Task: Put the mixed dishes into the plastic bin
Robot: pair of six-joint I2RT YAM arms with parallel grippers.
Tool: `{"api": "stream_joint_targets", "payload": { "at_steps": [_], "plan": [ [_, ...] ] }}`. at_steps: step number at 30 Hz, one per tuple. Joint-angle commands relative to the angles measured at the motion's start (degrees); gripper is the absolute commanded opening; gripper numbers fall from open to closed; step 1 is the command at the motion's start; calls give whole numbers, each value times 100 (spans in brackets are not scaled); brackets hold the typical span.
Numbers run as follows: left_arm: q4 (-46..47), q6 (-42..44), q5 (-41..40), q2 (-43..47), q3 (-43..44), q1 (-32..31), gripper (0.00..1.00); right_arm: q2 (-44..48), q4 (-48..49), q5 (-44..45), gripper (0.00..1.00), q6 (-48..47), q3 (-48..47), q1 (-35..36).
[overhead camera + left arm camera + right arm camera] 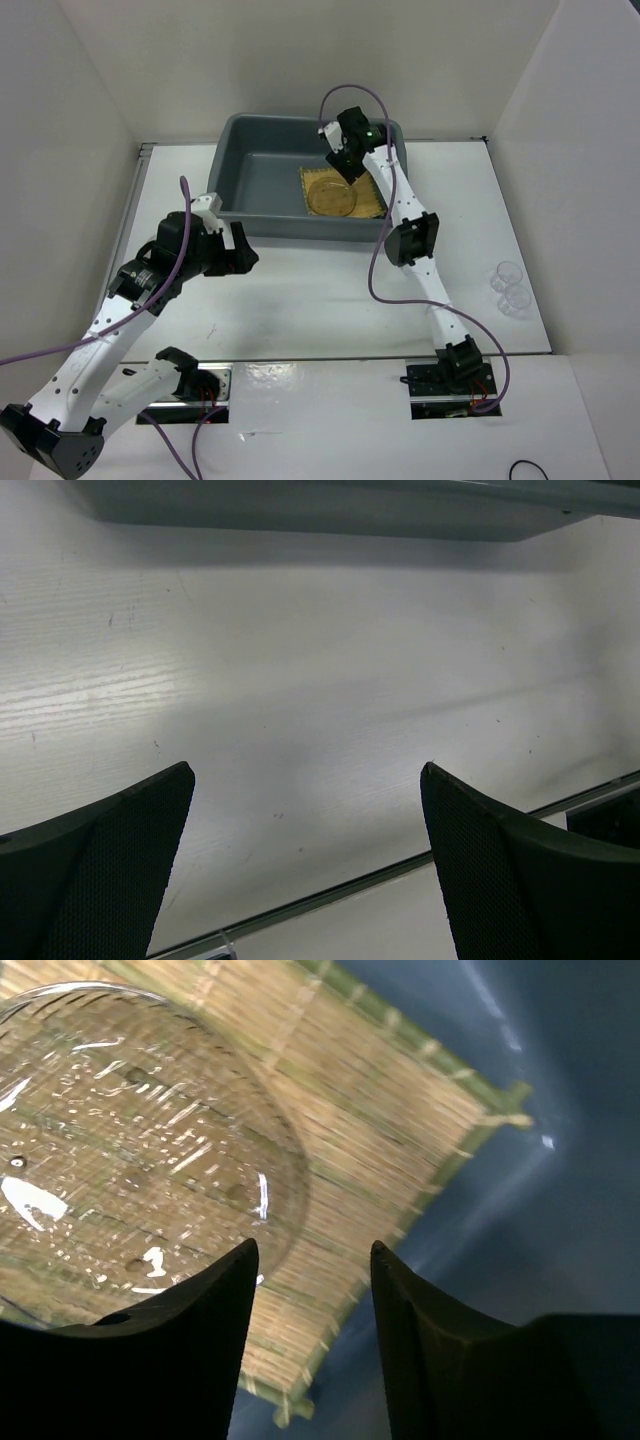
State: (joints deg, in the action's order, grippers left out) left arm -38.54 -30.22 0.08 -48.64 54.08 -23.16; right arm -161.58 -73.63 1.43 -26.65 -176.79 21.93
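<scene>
The dark grey plastic bin (pixel 250 175) is sitting upper centre on the white counter (pixel 300 300), with a square yellow slatted mat (pixel 400 1130) lying on its floor and a round clear glass saucer (pixel 130 1150) resting on the mat; more small clear dishes (pixel 510 287) are sitting at the frame's right edge. The right hand (pixel 315 1250) is hovering inside the bin over the saucer's rim, fingers slightly parted, gripping nothing, while the left hand (pixel 308 770), middle left, is hanging over the counter, spread wide and empty.
</scene>
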Motion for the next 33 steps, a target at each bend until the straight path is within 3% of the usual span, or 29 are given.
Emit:
{"api": "stream_joint_targets", "payload": {
  "at_steps": [1, 4, 6, 9, 11, 15, 17, 18, 19, 21, 22, 25, 27, 28, 29, 30, 33],
  "plan": [
    [163, -80, -130, 21, 6, 31, 100, 993, 331, 427, 55, 291, -268, -22],
    [110, -134, -463, 21, 6, 31, 100, 1941, 183, 516, 57, 564, -268, 38],
    [-65, -361, -1139, 21, 67, 31, 100, 2488, -80, 272, 60, 618, -268, 39],
    [-320, -643, -1939, 214, 208, 311, 100, 4051, -82, 77, 63, 705, 1204, 92],
    [-259, -809, -1941, 268, 138, 618, 100, 5260, -82, -81, 66, 705, 2579, 92],
    [153, -1073, -679, -223, -170, 2172, 100, 7136, 119, -336, 69, 583, 5132, 92],
    [286, -1074, 341, -653, -284, 2953, 100, 8162, 294, -398, 70, 504, 6679, 92],
    [338, -1074, 822, -734, -284, 3767, 100, 8499, 366, -398, 71, 503, 7180, 92],
    [339, -1074, 914, -734, -224, 4123, 100, 8816, 497, -398, 71, 408, 8125, 92],
    [287, -1012, 793, -830, 65, 4712, 100, 9701, 734, -136, 73, 407, 9061, 92],
    [208, -1012, 566, -1083, 137, 4811, 100, 9994, 1031, -13, 73, 407, 10005, 22],
    [364, -1520, 957, -1104, -107, 5470, 100, 11268, 1726, 742, 73, 459, 11699, 21],
    [662, -1933, 959, -1051, -336, 5646, 100, 12449, 2561, 1358, 85, 284, 12515, 21],
    [716, -2048, 820, -981, -503, 5716, 100, 12849, 2842, 1586, 95, 284, 12720, 21],
    [717, -2119, 714, -928, -565, 5717, 100, 13218, 3184, 1684, 98, 23, 13026, 21],
    [847, -2172, 661, -928, -566, 5778, 100, 13831, 3275, 1746, 98, -93, 13151, -31],
    [954, -2294, 555, -1094, -802, 5831, 100, 14520, 3328, 1974, 98, -261, 13486, -31]
  ]
}}
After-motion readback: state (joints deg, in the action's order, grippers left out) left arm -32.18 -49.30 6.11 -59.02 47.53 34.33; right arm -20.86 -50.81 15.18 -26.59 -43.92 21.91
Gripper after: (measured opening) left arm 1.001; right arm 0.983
